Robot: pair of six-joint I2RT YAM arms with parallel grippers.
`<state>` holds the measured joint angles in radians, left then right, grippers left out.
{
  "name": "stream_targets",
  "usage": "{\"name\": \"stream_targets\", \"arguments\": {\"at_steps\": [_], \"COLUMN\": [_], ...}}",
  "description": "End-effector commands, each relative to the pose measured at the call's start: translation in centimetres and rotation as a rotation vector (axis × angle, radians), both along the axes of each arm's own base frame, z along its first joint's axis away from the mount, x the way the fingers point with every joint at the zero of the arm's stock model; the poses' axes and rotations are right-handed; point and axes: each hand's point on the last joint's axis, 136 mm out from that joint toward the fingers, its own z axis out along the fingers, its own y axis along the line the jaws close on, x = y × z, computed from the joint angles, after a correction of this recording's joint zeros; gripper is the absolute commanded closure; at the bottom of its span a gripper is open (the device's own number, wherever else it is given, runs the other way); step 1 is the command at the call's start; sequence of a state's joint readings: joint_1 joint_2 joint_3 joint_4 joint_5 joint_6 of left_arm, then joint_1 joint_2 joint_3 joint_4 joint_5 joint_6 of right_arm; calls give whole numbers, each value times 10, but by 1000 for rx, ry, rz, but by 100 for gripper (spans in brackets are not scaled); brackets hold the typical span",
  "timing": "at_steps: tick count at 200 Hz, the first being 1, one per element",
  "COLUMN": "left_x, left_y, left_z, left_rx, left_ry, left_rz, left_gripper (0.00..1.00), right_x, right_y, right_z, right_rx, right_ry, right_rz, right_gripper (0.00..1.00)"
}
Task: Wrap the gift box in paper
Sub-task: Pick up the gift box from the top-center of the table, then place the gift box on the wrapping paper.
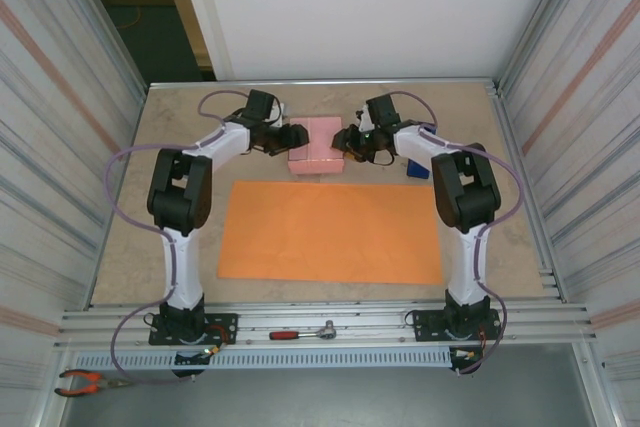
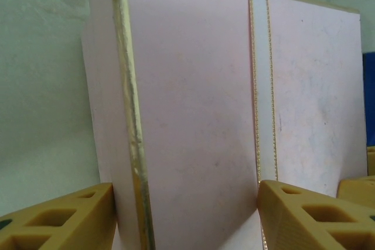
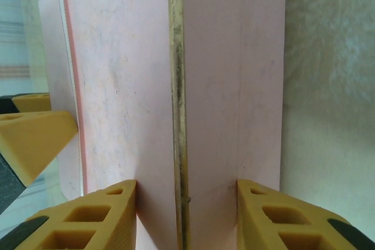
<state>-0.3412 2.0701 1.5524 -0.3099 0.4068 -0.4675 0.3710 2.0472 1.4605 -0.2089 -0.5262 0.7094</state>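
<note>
The right pincer (image 1: pixel 347 141) has a finger on each side of the right edge of the pale pink gift box (image 1: pixel 313 144), the left pincer (image 1: pixel 293 137) has a finger on each side of its left edge but we cannot tell if it squeezes, and the box sits on the table (image 1: pixel 500 237) just beyond the flat orange paper (image 1: pixel 330 232).

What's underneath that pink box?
Bare tabletop shows around the gift box; the orange paper lies nearer the arms, not beneath it. The spot directly below is hidden by the box itself.
</note>
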Motion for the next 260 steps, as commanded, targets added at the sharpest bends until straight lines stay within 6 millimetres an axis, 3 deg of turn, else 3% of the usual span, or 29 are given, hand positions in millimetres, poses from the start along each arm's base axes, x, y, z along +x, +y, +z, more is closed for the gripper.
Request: {"name": "stream_targets", "arguments": {"at_steps": [1,19,44,93,147,194,236,245,260], "left_x": [-37,-59,-92,-160,-212,-243,-257,-257,-253], "left_y": [-44,-49,-56,-78,-94,-93,-83,-79,-71], "left_z": [69,81,86,81,62,40,11,7,5], "left_rx": [-99,-113,-119,-83,-64,-24,1,16,42], "left_ry": [-114,-130,-135,-119,-68,-26,28,31,22], "left_rz": [-131,-139,-151,-216,-251,-246,-198,-182,-155], "left_gripper": [37,37,36,35,33,32,31,30,26], "right_x": [-29,-50,-86,-149,-202,-231,-240,-238,-233], "right_y": [34,32,29,4,-18,-25,-35,-38,-45], "right_z": [79,91,92,85,74,51,18,12,7], "right_rx": [107,104,77,21,-15,-48,-98,-120,-149], "right_ry": [-149,-169,-178,-179,-168,-130,-90,-81,-60], "right_rz": [87,90,97,65,37,31,12,9,-1], "right_gripper": [60,60,59,59,58,57,55,48,25]}}
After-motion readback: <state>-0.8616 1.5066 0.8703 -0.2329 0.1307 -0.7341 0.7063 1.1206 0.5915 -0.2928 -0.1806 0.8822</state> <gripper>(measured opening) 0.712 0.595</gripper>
